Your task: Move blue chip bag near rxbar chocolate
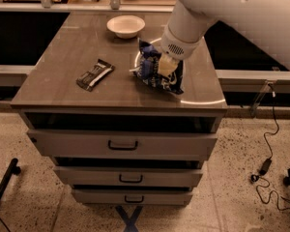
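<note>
The blue chip bag point(154, 70) is a crinkled dark-blue foil bag with white lettering. It rests tilted on the right half of the cabinet top, over the glare ring. My gripper point(165, 66) comes down from the upper right and is shut on the bag's upper middle. The rxbar chocolate point(94, 75) is a small dark flat bar with a white stripe. It lies on the cabinet top to the left of the bag, a short gap away.
A white bowl point(125, 25) stands at the back middle of the brown cabinet top point(63, 52). Drawers with handles point(123, 145) face front below. A black cable point(268, 144) lies on the speckled floor at right. A counter runs behind.
</note>
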`<state>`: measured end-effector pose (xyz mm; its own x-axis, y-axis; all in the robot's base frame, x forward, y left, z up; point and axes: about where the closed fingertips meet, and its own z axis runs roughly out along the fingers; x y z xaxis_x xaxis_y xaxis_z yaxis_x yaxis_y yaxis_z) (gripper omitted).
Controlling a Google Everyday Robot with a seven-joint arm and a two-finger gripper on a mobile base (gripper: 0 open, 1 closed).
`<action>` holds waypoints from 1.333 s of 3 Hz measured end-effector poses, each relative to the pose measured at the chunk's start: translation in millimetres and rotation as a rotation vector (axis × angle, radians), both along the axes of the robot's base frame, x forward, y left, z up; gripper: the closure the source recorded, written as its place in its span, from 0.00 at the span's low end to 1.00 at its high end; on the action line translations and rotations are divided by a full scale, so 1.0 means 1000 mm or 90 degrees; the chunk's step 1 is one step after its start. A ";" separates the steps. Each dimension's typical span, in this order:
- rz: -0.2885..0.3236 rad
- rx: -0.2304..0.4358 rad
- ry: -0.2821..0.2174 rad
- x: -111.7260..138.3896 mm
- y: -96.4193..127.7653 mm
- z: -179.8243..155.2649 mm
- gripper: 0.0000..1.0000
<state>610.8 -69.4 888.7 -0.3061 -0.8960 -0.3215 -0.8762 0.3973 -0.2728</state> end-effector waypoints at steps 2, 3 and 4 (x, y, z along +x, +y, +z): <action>0.057 0.054 -0.049 0.038 0.035 0.061 1.00; 0.084 0.081 -0.043 0.066 0.066 0.061 1.00; 0.097 0.096 -0.034 0.085 0.097 0.045 0.87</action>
